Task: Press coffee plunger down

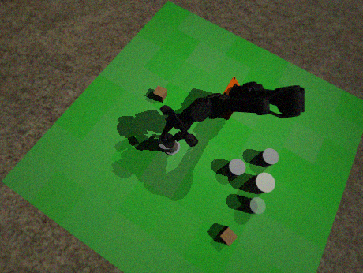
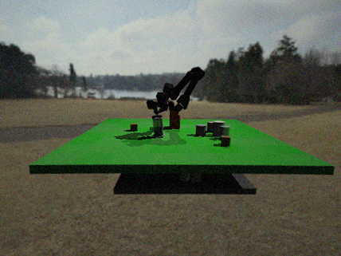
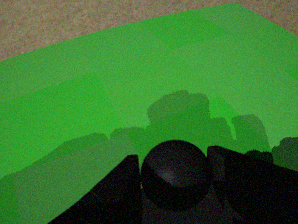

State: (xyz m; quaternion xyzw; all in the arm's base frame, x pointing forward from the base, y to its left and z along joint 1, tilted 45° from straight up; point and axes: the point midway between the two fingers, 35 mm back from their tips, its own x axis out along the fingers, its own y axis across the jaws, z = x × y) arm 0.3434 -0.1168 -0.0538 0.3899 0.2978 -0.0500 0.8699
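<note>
Two fingers clamp plunger knob [image 3: 174,172] | wrist only; exterior shows press [image 2: 158,126] upright

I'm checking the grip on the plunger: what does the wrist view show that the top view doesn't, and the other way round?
Only the wrist view shows the dark round plunger knob seated between the end effector fingers, so it is gripped. Only the top view shows the whole arm, four light-topped cylinders, two brown blocks and the press rim under the end effector. Both show the green table and the arm's shadows.
</note>
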